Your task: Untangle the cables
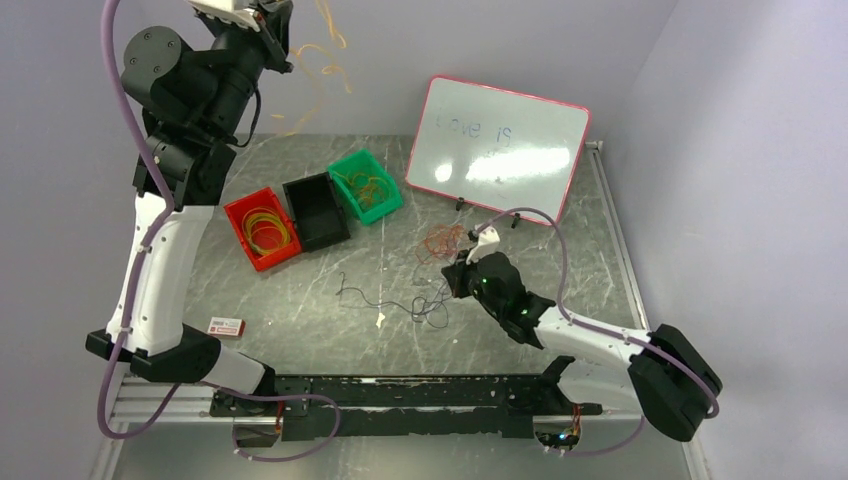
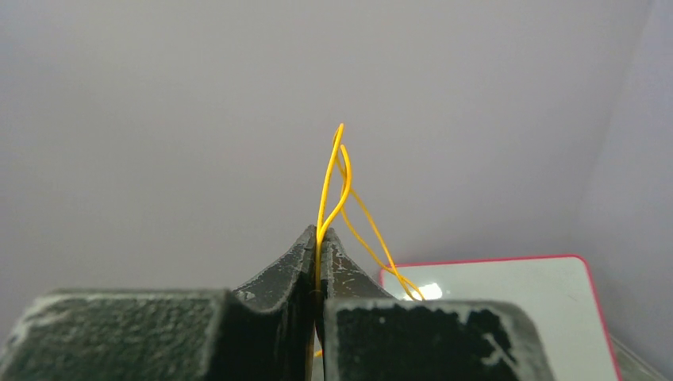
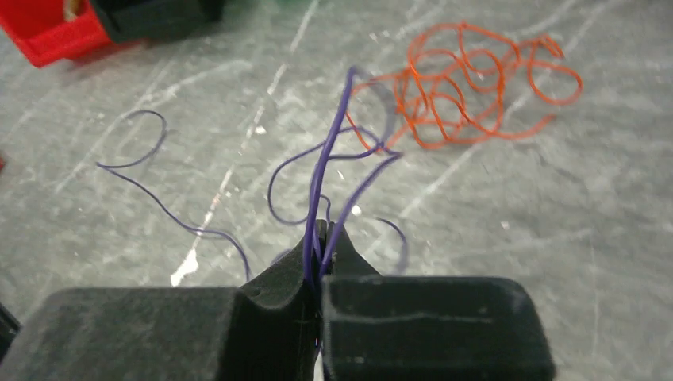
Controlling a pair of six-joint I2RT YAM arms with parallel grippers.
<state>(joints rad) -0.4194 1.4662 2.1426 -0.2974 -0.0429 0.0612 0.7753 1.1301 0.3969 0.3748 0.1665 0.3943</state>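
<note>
high above the worktop (image 1: 590,270), your left claw (image 2: 319,238) is pinched shut on the yellow cable (image 2: 332,186). that arm stands tall at the back left, and the thin strand hangs loose from it in the air. down low on the right, your right claw (image 3: 324,238) is pinched shut on the dark blue cable (image 3: 316,175). it sits close to the worktop, with its arm stretched out low. the rest of that cable curls on the worktop to the left. the orange cable (image 3: 476,87) lies in a heap just behind it, and one blue loop seems to cross its edge.

you look to be at the pulling-apart step, with one colour in each claw. next, the yellow one likely goes to the red bin (image 1: 262,228), where more yellow loops lie. lift the blue one slowly, so it slips free of the orange heap and does not drag it along.
</note>
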